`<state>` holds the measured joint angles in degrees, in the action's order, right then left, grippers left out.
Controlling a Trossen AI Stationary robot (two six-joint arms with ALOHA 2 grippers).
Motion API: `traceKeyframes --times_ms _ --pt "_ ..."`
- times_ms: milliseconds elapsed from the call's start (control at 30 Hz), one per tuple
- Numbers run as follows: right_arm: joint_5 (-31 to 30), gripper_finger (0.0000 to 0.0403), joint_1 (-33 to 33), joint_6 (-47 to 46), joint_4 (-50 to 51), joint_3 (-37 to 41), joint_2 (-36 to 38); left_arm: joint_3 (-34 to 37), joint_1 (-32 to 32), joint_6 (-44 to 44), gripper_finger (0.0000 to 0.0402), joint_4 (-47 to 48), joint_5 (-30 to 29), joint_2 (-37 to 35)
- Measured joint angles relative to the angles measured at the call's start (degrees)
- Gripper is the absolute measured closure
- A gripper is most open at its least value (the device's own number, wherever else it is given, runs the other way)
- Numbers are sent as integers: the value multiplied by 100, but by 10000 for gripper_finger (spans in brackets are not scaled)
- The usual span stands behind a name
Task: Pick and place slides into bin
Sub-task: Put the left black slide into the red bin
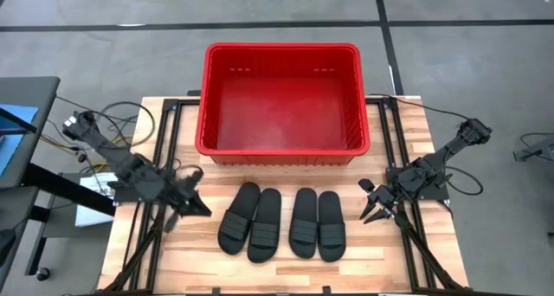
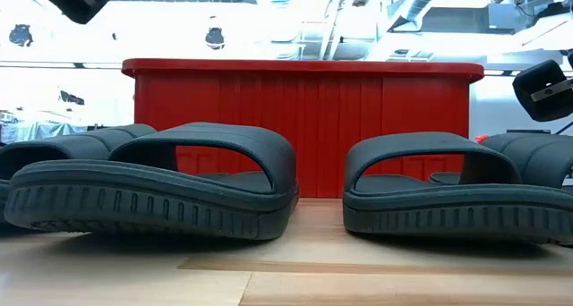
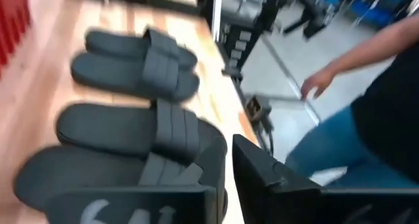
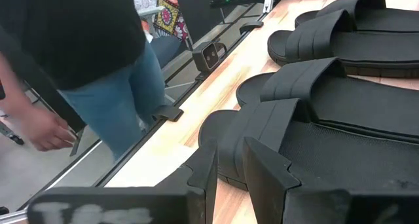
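Slides: four black ones, side by side in a row on the desk, at 6 o'clock from the bin; none picked yet.
Bin: one red tub at the 12 o'clock side of the desk, nothing visible in it.
Left gripper: raised at 9 o'clock of the row, just beside the outer slide; jaws a little apart, holding nothing.
Right gripper: at 3 o'clock of the row, near the outer slide; jaws also slightly apart, holding nothing.
Risk, crowding: the slides touch or nearly touch, so jaws closing on one strap may likely drag or tip its neighbour.
Risk, grip: the straps look soft and rubbery; a shallow pinch could slip during the lift.
Risk, rim: a slide carried low may catch the bin's near wall.
Risk, bystander: a person stands close to the desk edge, hand near it.
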<state>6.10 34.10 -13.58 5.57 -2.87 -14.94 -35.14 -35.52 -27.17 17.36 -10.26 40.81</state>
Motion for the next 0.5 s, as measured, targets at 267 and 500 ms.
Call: traceKeyframes --times_ms 267,500 --pt "-2 337 -1 1 0 1 2 -576 -112 -606 338 -15 -123 1548" --pt "-2 337 -2 2 2 0 0 -995 -112 -847 290 18 404 2482"
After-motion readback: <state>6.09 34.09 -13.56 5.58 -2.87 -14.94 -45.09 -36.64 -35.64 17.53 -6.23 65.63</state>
